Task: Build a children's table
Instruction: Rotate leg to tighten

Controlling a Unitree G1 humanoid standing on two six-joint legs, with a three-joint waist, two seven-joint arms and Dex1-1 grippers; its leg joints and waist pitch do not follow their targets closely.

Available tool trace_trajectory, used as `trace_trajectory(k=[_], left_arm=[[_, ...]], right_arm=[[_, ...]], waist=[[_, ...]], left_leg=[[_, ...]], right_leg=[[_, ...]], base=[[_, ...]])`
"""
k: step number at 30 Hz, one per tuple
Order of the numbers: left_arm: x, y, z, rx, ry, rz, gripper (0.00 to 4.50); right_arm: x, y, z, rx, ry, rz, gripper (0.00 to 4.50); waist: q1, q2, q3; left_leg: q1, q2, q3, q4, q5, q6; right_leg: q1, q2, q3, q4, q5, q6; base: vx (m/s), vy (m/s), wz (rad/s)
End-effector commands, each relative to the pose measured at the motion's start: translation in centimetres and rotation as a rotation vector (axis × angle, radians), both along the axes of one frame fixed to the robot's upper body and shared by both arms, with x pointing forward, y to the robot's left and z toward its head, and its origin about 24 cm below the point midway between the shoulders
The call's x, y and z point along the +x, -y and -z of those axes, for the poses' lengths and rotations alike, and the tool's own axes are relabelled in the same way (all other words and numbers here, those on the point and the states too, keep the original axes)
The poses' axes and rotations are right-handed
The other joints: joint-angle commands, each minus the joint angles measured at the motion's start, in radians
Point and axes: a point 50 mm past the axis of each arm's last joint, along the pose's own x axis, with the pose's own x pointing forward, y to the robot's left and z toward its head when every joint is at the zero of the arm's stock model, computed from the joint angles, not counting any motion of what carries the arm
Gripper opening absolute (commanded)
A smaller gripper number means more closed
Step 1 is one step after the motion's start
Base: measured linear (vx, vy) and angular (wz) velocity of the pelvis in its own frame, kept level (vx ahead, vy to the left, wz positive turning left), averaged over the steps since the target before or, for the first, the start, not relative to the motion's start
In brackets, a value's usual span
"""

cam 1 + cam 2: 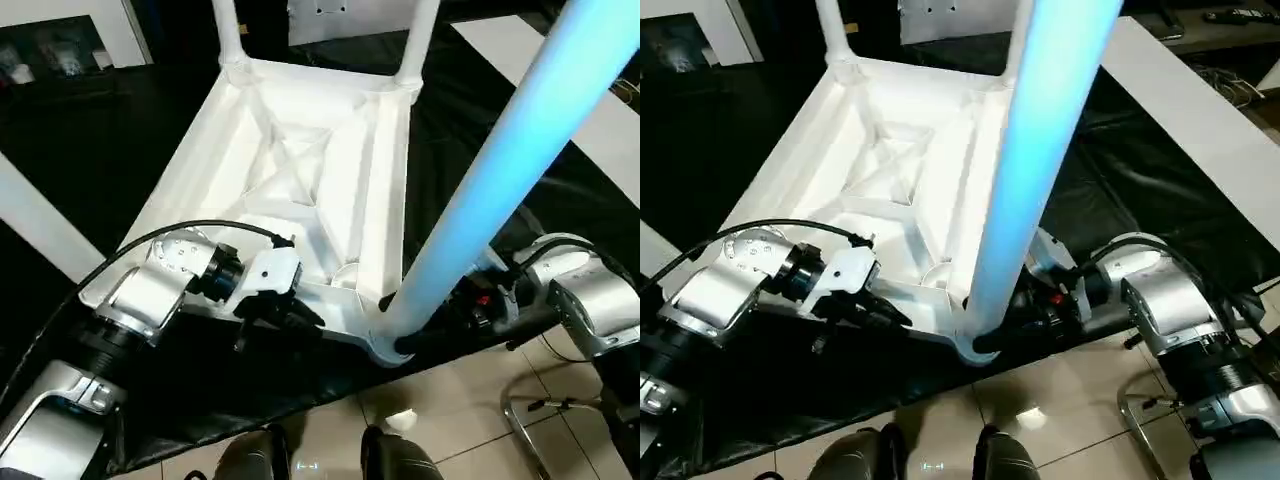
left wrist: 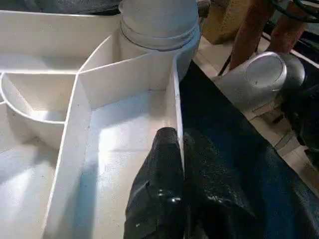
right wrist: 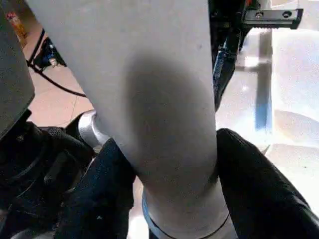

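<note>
The white table top [image 1: 300, 170] lies upside down on the black surface, ribbed underside up. Two white legs [image 1: 228, 30] [image 1: 420, 40] stand in its far corner sockets. A third leg [image 1: 500, 170] rises, leaning toward me, from the near right corner socket [image 1: 385, 345]. My right gripper [image 1: 430, 335] is shut on this leg just above the socket, and its black fingers [image 3: 254, 184] press the leg [image 3: 149, 74] from both sides. My left gripper [image 1: 290, 315] is shut on the top's near rim wall [image 2: 175, 99], one finger [image 2: 159, 189] on each side.
The black-covered work surface [image 1: 100, 150] ends just beyond the near edge of the table top, with tiled floor [image 1: 450, 400] and my feet [image 1: 320, 460] below. A metal chair base [image 1: 530, 430] stands at the lower right. A white panel lies at the right.
</note>
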Motion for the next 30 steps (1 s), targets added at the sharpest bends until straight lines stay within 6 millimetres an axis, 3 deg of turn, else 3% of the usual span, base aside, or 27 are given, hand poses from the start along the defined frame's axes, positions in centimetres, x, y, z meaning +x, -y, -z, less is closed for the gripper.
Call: trace_trajectory(k=[1,7,10,13,15,16,18,19,21,23,25,28,30], left_arm=[[-0.6,0.4,1.7,0.074,-0.061,0.035,0.0],[-0.7,0.7,1.6,0.005,-0.079,-0.125,0.0],[-1.0,1.6,1.4,-0.054,-0.064,-0.252,0.0],[-1.3,2.3,1.3,-0.099,-0.066,-0.339,0.0],[-1.5,2.9,1.3,-0.123,-0.069,-0.391,0.0],[-1.5,3.7,1.3,-0.157,-0.069,-0.475,0.0],[-1.3,4.4,1.3,-0.186,-0.07,-0.543,0.0],[-1.1,4.9,1.2,-0.203,-0.068,-0.577,0.0],[-0.2,6.1,0.7,-0.247,-0.044,-0.676,0.0],[0.1,6.3,0.6,-0.249,-0.034,-0.697,0.0],[1.0,6.7,0.4,-0.244,0.021,-0.743,0.0],[1.4,7.0,0.3,-0.231,0.061,-0.772,0.0],[1.6,7.2,0.1,-0.228,0.076,-0.787,0.0]], right_arm=[[-0.3,-0.1,-0.3,0.026,-0.019,-0.023,2.11],[-1.0,-0.7,0.4,0.11,-0.098,0.104,2.09],[-1.5,-1.5,1.5,0.133,-0.089,0.242,2.09],[-1.5,-2.3,2.3,0.139,-0.069,0.346,2.09],[-1.3,-2.9,2.6,0.142,-0.053,0.427,2.09],[-0.9,-4.1,3.0,0.155,-0.032,0.533,2.09],[-0.5,-5.4,3.0,0.181,-0.032,0.632,2.05],[-0.1,-6.2,2.9,0.201,-0.031,0.693,2.04],[1.3,-8.5,2.5,0.249,-0.03,0.864,2.02],[1.8,-9.1,2.4,0.256,-0.026,0.92,2.0],[3.2,-10.3,2.2,0.264,-0.039,1.079,2.0],[3.8,-10.9,2.0,0.279,-0.063,1.153,2.0],[3.9,-11.0,1.7,0.295,-0.02,1.172,2.7]], waist=[[-0.009,-0.013,-0.068],[-0.005,-0.014,-0.066],[-0.014,-0.014,-0.055],[-0.025,-0.016,-0.045],[-0.041,-0.013,-0.045],[-0.055,-0.016,-0.042],[-0.075,-0.02,-0.039],[-0.079,-0.021,-0.041],[-0.094,-0.021,-0.037],[-0.108,-0.022,-0.037],[-0.116,-0.017,-0.036],[-0.118,-0.014,-0.038],[-0.114,-0.013,-0.039]], left_leg=[[0.042,0.141,-0.053,-0.084,-0.109,0.103],[0.038,0.145,-0.057,-0.089,-0.109,0.092],[0.036,0.141,-0.065,-0.097,-0.202,0.055],[0.035,0.142,-0.076,-0.104,-0.29,-0.002],[0.036,0.138,-0.084,-0.107,-0.34,-0.027],[0.029,0.14,-0.086,-0.113,-0.361,-0.047],[0.026,0.132,-0.097,-0.108,-0.408,-0.061],[0.024,0.13,-0.1,-0.106,-0.413,-0.06],[0.026,0.125,-0.099,-0.104,-0.427,-0.053],[0.022,0.12,-0.106,-0.103,-0.447,-0.065],[0.025,0.119,-0.105,-0.103,-0.459,-0.067],[0.027,0.124,-0.097,-0.108,-0.445,-0.066],[0.032,0.127,-0.088,-0.11,-0.424,-0.063]], right_leg=[[0.029,-0.097,0.05,-0.045,-0.16,-0.298],[0.031,-0.102,0.052,-0.046,-0.166,-0.296],[0.027,-0.106,0.056,-0.065,-0.328,-0.266],[0.022,-0.11,0.06,-0.08,-0.491,-0.216],[0.018,-0.105,0.056,-0.081,-0.542,-0.198],[0.017,-0.104,0.058,-0.079,-0.533,-0.194],[0.012,-0.11,0.057,-0.087,-0.624,-0.163],[0.012,-0.111,0.055,-0.088,-0.642,-0.152],[-0.001,-0.106,0.058,-0.098,-0.688,-0.122],[-0.003,-0.106,0.05,-0.098,-0.731,-0.101],[-0.007,-0.103,0.052,-0.099,-0.693,-0.096],[-0.006,-0.099,0.057,-0.092,-0.562,-0.118],[-0.006,-0.096,0.059,-0.089,-0.465,-0.143]], base=[[0.0,0.0,0.0],[0.0,0.0,0.0],[0.0,0.0,0.0],[0.0,0.0,0.0],[0.0,0.0,0.0],[0.0,0.0,0.0],[-0.022,0.008,-0.1],[0.0,0.0,0.0],[0.0,0.0,0.0],[0.0,0.0,0.0],[0.0,0.0,0.0],[0.0,0.0,0.0],[0.0,0.0,0.0]])
